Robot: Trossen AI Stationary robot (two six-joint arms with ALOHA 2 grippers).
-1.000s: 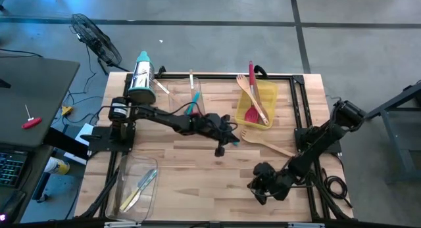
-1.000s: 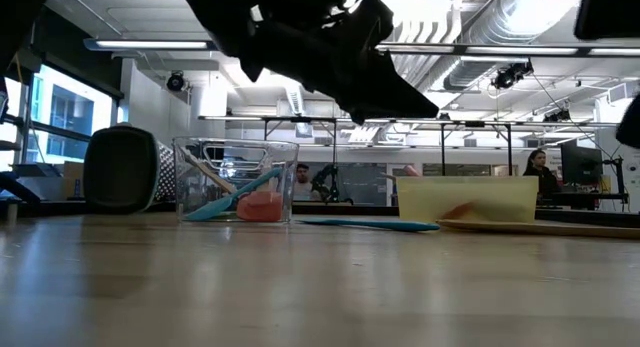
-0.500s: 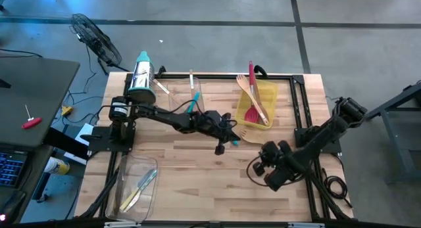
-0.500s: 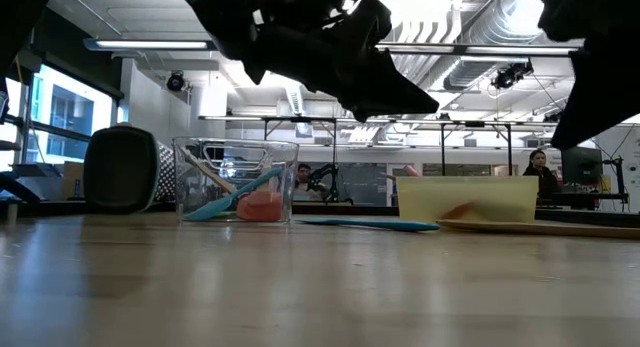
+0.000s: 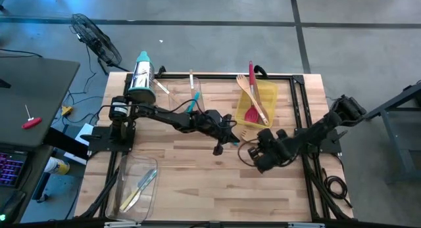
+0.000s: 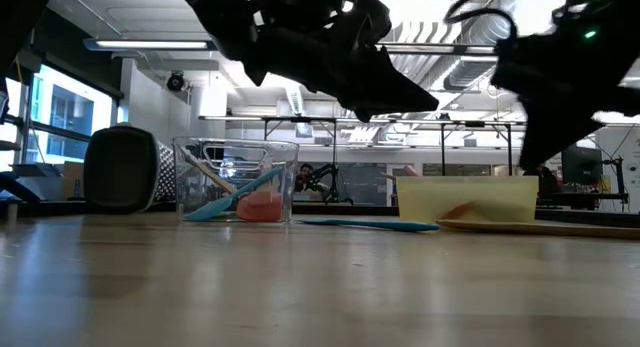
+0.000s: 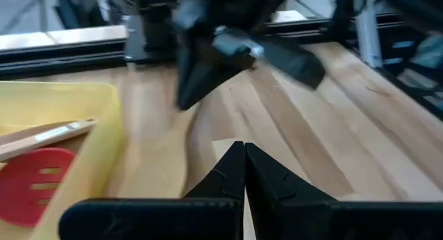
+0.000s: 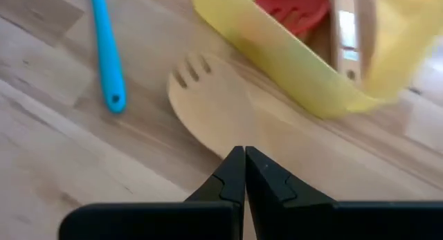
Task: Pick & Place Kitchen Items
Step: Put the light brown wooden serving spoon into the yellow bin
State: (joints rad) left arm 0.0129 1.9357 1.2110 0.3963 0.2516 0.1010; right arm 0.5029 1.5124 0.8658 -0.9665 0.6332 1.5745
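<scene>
Pale wooden fork (image 8: 220,110), glossy yellow plastic bin (image 8: 277,57)

Table (image 5: 197,169): pale wooden butcher-block top, black frame rails along its edges.
Far left corner: steel box grater (image 5: 141,78) with teal top, lying on its side.
Far middle: clear bin (image 5: 186,96), utensils inside.
Far right: yellow bin (image 5: 268,96), holding a red slotted spatula and wooden utensils.
Near left: second clear bin (image 5: 137,182), utensils inside.
Middle: blue-handled utensil (image 8: 105,50) flat on the wood.
Just beside yellow bin, nearer side: wooden fork (image 8: 211,102) flat on the wood.
</scene>
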